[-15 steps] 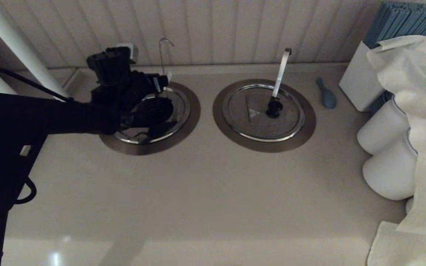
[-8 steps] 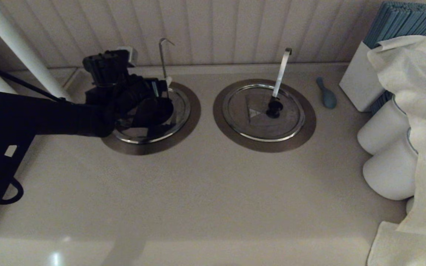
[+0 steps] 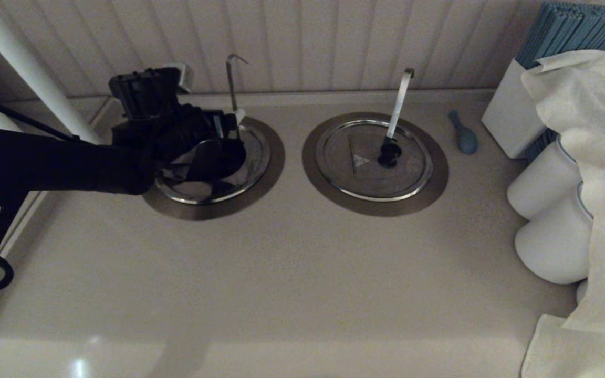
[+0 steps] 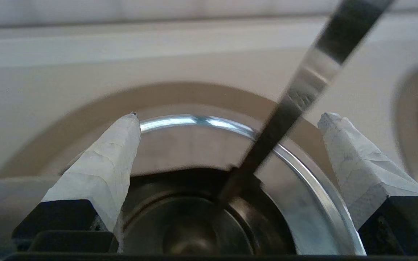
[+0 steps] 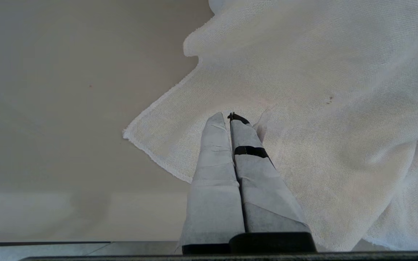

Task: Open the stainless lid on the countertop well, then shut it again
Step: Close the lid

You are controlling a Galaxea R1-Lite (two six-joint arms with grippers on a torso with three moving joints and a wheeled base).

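Lid [image 3: 239, 157] folded open on well [image 3: 260, 181], left gripper [image 4: 227, 119] jaws open above it astride rod [image 4: 296, 98], drawing back left; right gripper [image 5: 230, 117] shut, parked on cloth [image 5: 321, 90].

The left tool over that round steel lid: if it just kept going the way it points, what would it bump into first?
Probably the thin hooked rod, which crosses between the open left tool's fingertips. Past it lie the stainless lid's far side and the well's rim; depth is hard to judge.

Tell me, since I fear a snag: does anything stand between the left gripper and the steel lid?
Only the thin rod, rising from the open well inside the open left gripper; nothing else visible blocks it.
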